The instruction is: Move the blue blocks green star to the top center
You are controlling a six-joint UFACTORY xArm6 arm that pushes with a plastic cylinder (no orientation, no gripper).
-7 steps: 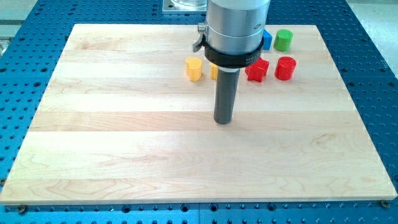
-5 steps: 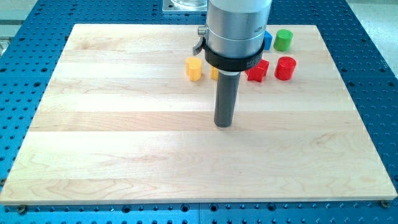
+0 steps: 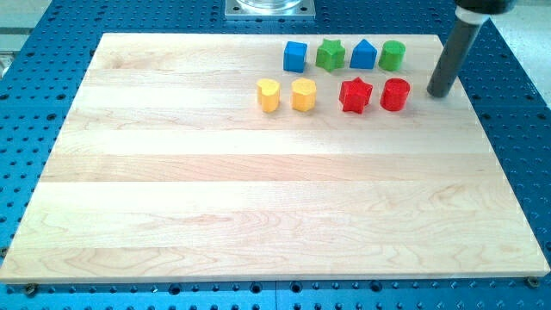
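At the board's top edge, target row: blue cube (image 3: 295, 57), green star (image 3: 330, 55), blue pointed block (image 3: 362, 55) and green cylinder (image 3: 393, 55), running from the view's left to the view's right.
Green star's place: between the two blue blocks, close to each, a little to the view's right of the board's (image 3: 215, 189) top centre.
Row below the star: two yellow blocks (image 3: 269, 95) (image 3: 303, 95) to its lower left, red star (image 3: 355, 95) and red cylinder (image 3: 395, 94) to its lower right.
Tip's place: my tip (image 3: 441, 92) rests well to the view's right of the green star, just beyond the red cylinder and below the green cylinder, touching no block.
Hand state: no hand or jaws here, only a bare rod; it holds nothing.
Step in hand: as I judge it, lining up for a push; the three target blocks are already near their goal.
Next move calls for: reaching the blue pointed block's right side, which means rounding the green cylinder, then a short nudge toward the view's left.
Risk: the green cylinder may get dragged along.
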